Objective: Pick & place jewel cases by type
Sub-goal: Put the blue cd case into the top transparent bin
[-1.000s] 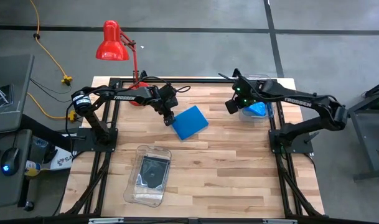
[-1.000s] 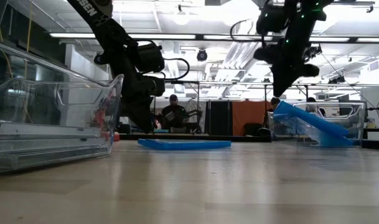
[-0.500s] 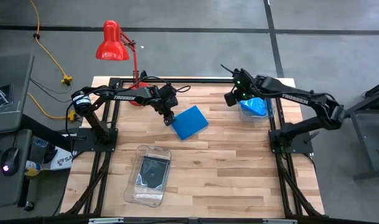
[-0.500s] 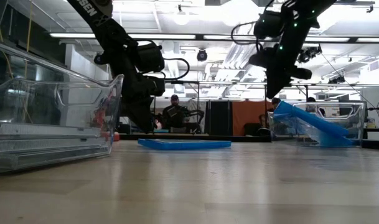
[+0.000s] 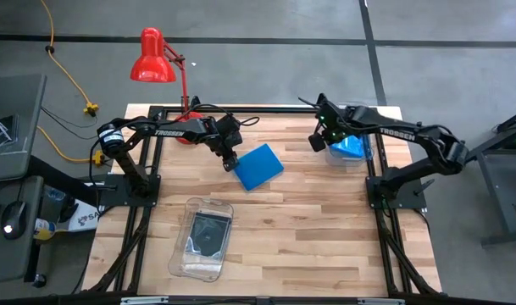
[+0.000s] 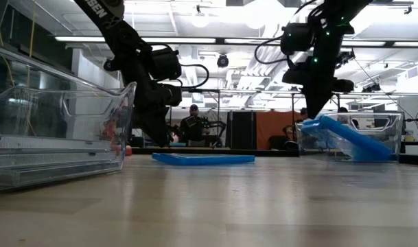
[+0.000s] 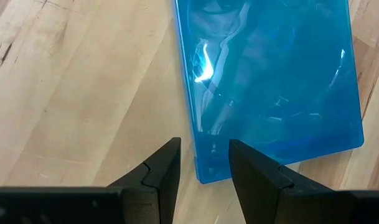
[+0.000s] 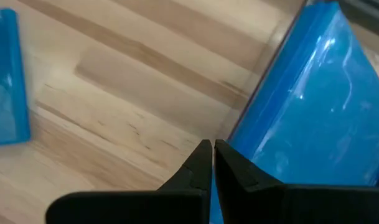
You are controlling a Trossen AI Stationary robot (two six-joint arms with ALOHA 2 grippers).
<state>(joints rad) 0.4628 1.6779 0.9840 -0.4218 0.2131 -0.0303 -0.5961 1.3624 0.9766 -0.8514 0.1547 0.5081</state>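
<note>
Both arms are dark, nearly black, built of slim tubular links joined by thicker cylindrical joints, with white TROSSEN lettering along the forearm links. The left arm (image 5: 169, 130) carries a white band by its shoulder joint, and black cables loop loosely over its wrist. The right arm (image 5: 410, 135) shows small green lights at its wrist. Each gripper ends in two flat, angular matte-black fingers (image 7: 159, 171).
</note>
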